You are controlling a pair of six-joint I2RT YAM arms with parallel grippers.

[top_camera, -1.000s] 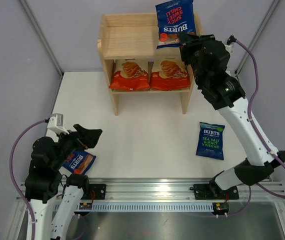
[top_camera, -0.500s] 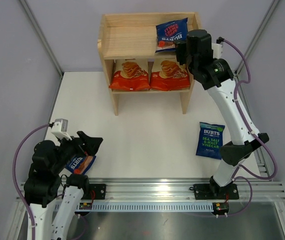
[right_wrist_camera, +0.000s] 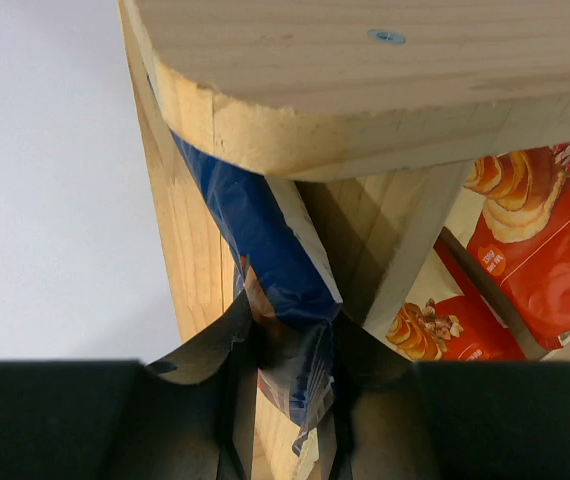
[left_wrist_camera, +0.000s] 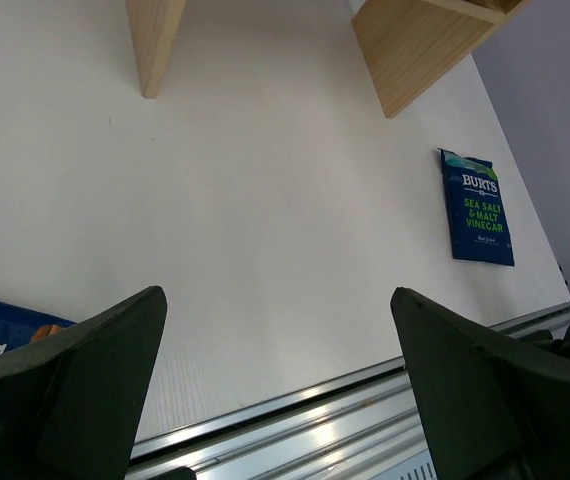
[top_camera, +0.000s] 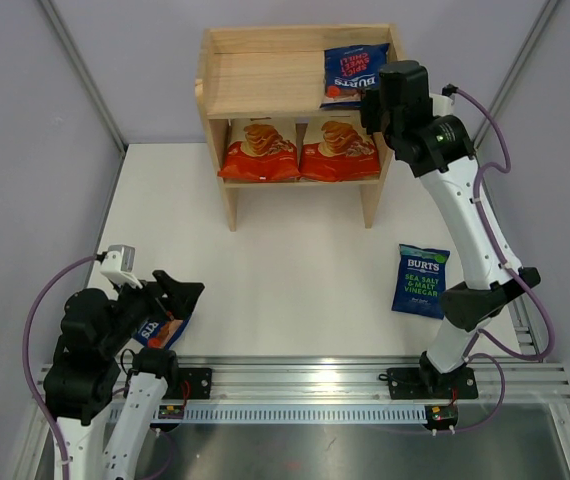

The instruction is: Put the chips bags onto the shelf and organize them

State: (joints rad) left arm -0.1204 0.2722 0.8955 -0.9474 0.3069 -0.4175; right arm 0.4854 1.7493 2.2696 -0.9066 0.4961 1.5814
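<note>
Right pincer (right_wrist_camera: 287, 400) clamped on Burts bag (top_camera: 354, 73) at far edge of counter (top_camera: 295, 250): I should seat it flat on shelf (top_camera: 265, 85) before releasing

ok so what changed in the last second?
Right gripper lowered the red Burts bag from above the shelf to its top tier, right side; fingers still clamp it. Left gripper eased slightly nearward, open. Cassava bags and green-lettered Burts bag unmoved.
</note>
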